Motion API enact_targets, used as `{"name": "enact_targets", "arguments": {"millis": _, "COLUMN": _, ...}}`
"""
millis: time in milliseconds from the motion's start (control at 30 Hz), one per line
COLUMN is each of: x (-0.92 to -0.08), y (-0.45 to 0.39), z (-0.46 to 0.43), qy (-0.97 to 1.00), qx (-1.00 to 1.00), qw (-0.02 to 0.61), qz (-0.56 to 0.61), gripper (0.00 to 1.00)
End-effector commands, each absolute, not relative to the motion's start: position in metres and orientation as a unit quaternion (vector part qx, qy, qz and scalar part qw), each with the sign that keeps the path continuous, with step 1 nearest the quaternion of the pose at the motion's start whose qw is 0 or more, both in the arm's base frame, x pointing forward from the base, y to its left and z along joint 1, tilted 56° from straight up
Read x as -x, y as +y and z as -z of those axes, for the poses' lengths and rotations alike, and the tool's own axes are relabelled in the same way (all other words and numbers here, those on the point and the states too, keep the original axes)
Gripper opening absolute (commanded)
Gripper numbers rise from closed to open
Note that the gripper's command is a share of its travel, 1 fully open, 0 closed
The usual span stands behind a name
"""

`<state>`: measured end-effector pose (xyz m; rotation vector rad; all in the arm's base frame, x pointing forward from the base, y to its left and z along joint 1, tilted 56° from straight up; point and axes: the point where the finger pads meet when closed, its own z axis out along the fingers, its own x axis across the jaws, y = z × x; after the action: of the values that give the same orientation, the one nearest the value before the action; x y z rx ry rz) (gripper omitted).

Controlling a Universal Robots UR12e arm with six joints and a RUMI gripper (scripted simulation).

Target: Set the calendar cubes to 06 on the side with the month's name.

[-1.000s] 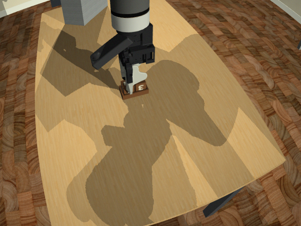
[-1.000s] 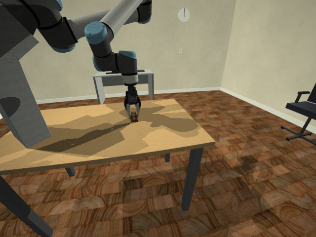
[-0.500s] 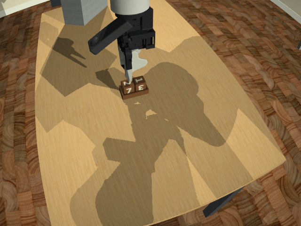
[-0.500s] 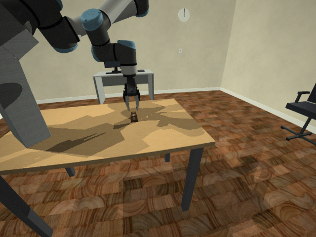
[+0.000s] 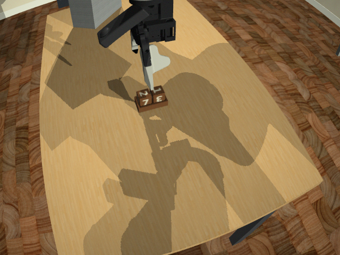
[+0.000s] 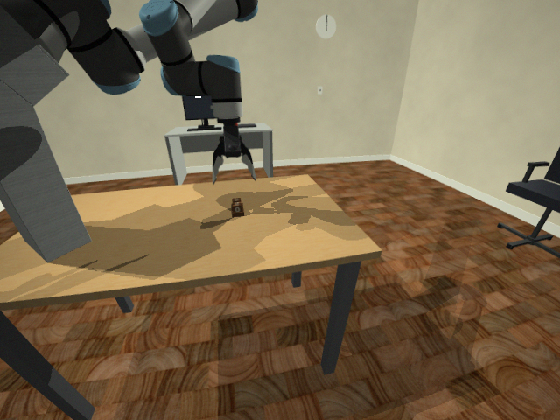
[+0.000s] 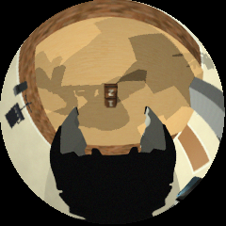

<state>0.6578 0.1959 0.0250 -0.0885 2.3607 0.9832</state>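
The small brown calendar tray (image 5: 151,107) (image 6: 236,212) stands on the table with two digit cubes side by side in it. In the top view, the left cube (image 5: 144,98) shows a 7 on its near face. The right cube (image 5: 159,95) shows a 3 on its near face and a 1 on top. Both cubes look flat in the tray. I cannot see the month's name. My gripper (image 5: 151,81) (image 6: 233,177) (image 7: 111,106) is open and empty. It hangs a little above the cubes, its fingers spread wide and clear of them.
The wooden table (image 5: 82,164) (image 6: 294,244) holds only the calendar and the grey robot base block (image 5: 90,13) (image 6: 36,180) at one end. A desk with a monitor (image 6: 217,136) stands by the wall, and an office chair (image 6: 538,190) stands off to the side.
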Motion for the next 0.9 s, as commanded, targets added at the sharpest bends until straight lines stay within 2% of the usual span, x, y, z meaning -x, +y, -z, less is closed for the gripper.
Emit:
{"name": "enact_targets", "arguments": {"millis": 0, "x": -0.6575, "y": 0.1951, "z": -0.0256, "qy": 0.884, "qx": 0.033, "qw": 0.287, "qz": -0.368, "gripper": 1.0}}
{"name": "enact_targets", "arguments": {"millis": 867, "x": -0.6526, "y": 0.1882, "z": -0.0314, "qy": 0.884, "qx": 0.033, "qw": 0.287, "qz": -0.368, "gripper": 1.0}}
